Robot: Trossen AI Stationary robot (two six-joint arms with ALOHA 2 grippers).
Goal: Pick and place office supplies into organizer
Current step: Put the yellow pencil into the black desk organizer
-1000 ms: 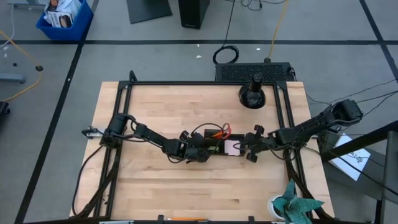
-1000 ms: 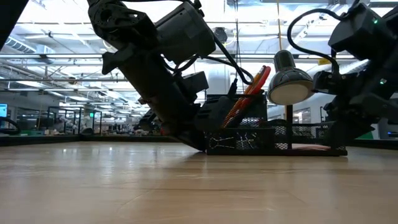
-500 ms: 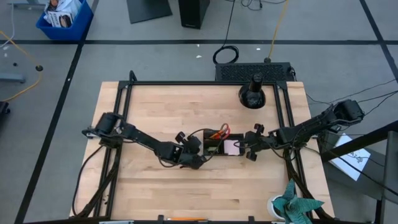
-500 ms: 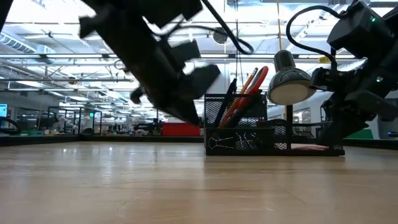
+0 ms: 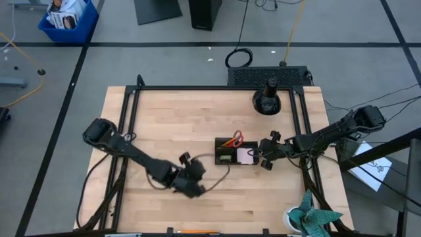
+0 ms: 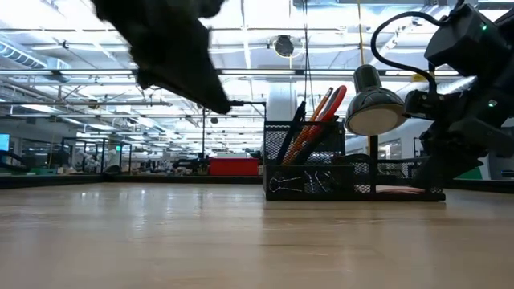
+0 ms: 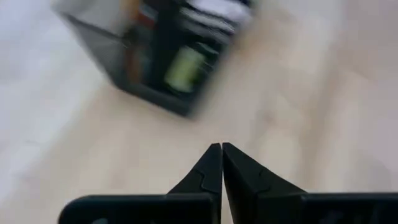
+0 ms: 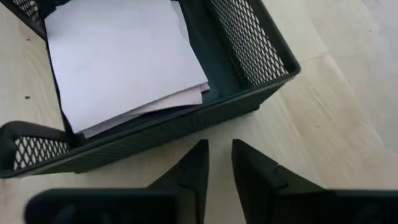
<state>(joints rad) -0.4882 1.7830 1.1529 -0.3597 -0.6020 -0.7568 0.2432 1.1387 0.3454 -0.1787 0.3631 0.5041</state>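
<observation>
Organizer (image 5: 235, 152), one sticky-note pad (image 8: 121, 59)

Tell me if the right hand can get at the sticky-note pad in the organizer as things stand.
Probably yes. The right hand sits just outside the organizer wall, fingers slightly apart, and the sticky-note pad lies uncovered in its open-topped compartment. It would need to lift over the mesh wall first.

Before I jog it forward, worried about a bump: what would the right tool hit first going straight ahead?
Most likely the organizer: its mesh wall stands just ahead of the right tool, with the sticky-note pad behind it.
</observation>
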